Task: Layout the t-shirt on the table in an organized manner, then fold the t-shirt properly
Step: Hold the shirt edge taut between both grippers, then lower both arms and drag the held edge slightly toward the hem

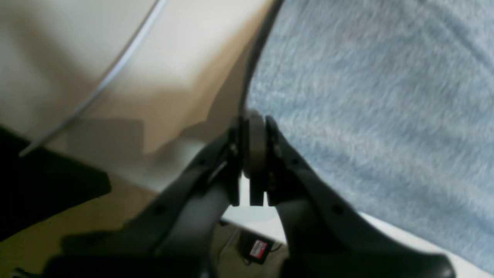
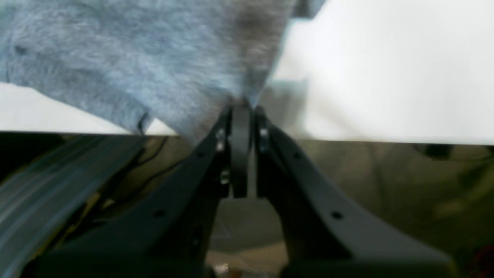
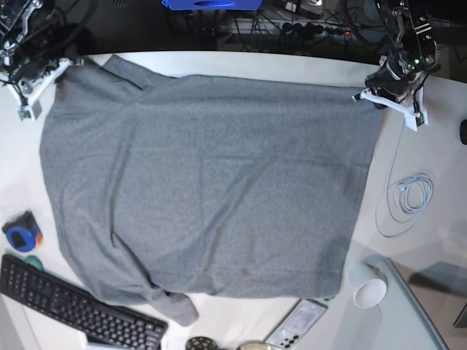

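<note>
The grey t-shirt (image 3: 211,182) lies spread across the white table (image 3: 306,65), with a sleeve bunched at its near left corner. My left gripper (image 1: 254,127) is shut on the shirt's (image 1: 366,100) edge; in the base view it (image 3: 371,95) sits at the far right corner. My right gripper (image 2: 242,106) is shut on a pinch of the shirt (image 2: 135,58) near the table edge; the base view shows it (image 3: 62,69) at the far left corner. Both held corners are slightly raised.
A black keyboard (image 3: 73,310) and a blue round object (image 3: 20,232) sit at the near left. A coiled white cable (image 3: 405,200), a white cup (image 3: 368,288) and a phone (image 3: 295,324) lie right of and below the shirt.
</note>
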`<act>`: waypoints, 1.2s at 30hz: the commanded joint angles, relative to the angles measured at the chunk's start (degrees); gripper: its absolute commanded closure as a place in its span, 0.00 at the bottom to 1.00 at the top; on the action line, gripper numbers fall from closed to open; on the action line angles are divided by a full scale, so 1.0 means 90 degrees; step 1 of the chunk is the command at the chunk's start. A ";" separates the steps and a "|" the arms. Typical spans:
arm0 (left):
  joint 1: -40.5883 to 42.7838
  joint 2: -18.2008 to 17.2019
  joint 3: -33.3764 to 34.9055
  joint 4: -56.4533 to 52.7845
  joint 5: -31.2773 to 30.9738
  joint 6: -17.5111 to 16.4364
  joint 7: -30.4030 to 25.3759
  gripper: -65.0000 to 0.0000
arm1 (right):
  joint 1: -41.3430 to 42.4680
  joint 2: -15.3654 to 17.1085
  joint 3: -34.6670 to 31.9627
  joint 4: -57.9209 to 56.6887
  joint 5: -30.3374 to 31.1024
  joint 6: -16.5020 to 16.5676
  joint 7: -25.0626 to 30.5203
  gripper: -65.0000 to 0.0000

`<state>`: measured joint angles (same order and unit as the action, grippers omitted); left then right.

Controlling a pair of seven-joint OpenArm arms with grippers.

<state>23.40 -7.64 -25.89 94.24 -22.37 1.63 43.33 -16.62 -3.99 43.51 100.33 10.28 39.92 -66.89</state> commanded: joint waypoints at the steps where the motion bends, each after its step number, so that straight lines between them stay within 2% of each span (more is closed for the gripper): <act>1: 0.0042 -0.0065 -0.0029 0.0220 0.0029 0.0019 -0.0111 1.00 | 0.0035 0.0048 0.0006 0.0315 0.0073 0.0009 -0.0064 0.99; 8: 0.0199 -0.0045 -0.0029 0.0924 0.0000 0.0019 -0.0014 1.00 | 0.0250 0.0038 0.0006 0.0959 0.0073 0.0009 -0.0758 0.99; 12: -0.0241 -0.0016 -0.0029 0.1119 -0.0010 0.0019 0.0739 1.00 | 0.0611 0.0048 -0.0004 0.0959 0.0073 0.0009 -0.1012 0.99; 15: -0.0583 0.0033 -0.0029 0.1187 -0.0010 0.0019 0.1012 1.00 | 0.0924 0.0106 -0.0228 0.0959 0.0073 0.0009 -0.1178 0.99; 20: -0.1296 0.0121 -0.0020 0.1129 -0.0010 0.0019 0.1432 1.00 | 0.1402 0.0116 -0.0854 0.0901 0.0044 0.0009 -0.1168 0.99; 24: -0.1765 0.0189 -0.0020 0.0933 -0.0010 0.0019 0.1539 1.00 | 0.1871 0.0126 -0.1078 0.0529 0.0044 0.0009 -0.1149 0.99; 32: -0.2653 0.0209 -0.0078 -0.0405 -0.0010 0.0019 0.1530 1.00 | 0.2838 0.0604 -0.1039 -0.0545 0.0044 0.0009 -0.1119 0.99; 36: -0.3161 0.0209 -0.0098 -0.1215 -0.0010 0.0019 0.1481 1.00 | 0.3161 0.0849 -0.1029 -0.1307 0.0044 0.0009 -0.0523 0.99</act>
<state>-4.08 -5.28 -26.70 82.17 -21.82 1.91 57.43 10.72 2.90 34.22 87.53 10.37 39.94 -71.96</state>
